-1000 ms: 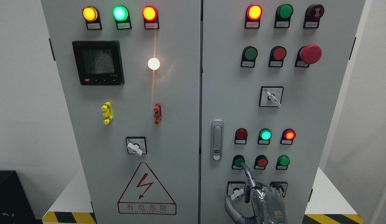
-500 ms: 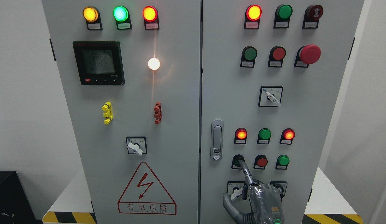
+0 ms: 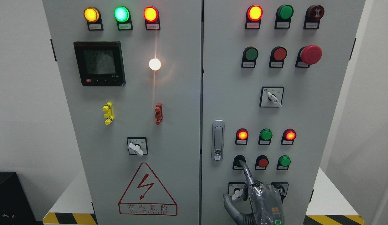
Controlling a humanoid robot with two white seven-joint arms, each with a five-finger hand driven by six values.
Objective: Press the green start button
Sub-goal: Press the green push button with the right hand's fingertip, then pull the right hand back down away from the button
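**Grey cabinet, right door: finger on start button**

Green start button (image 3: 238, 161), lower-left of the button cluster, sits under right hand's (image 3: 259, 200) extended index fingertip; other fingers curled, grasping nothing. Above it, red lamp (image 3: 242, 135) now lit, green lamp (image 3: 266, 134) gone dark since a second ago: press likely registered. Left hand unseen.

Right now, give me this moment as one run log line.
right hand: index fingertip on green start button | left hand: not in view | lamps above button row: red lit, green dark, red lit
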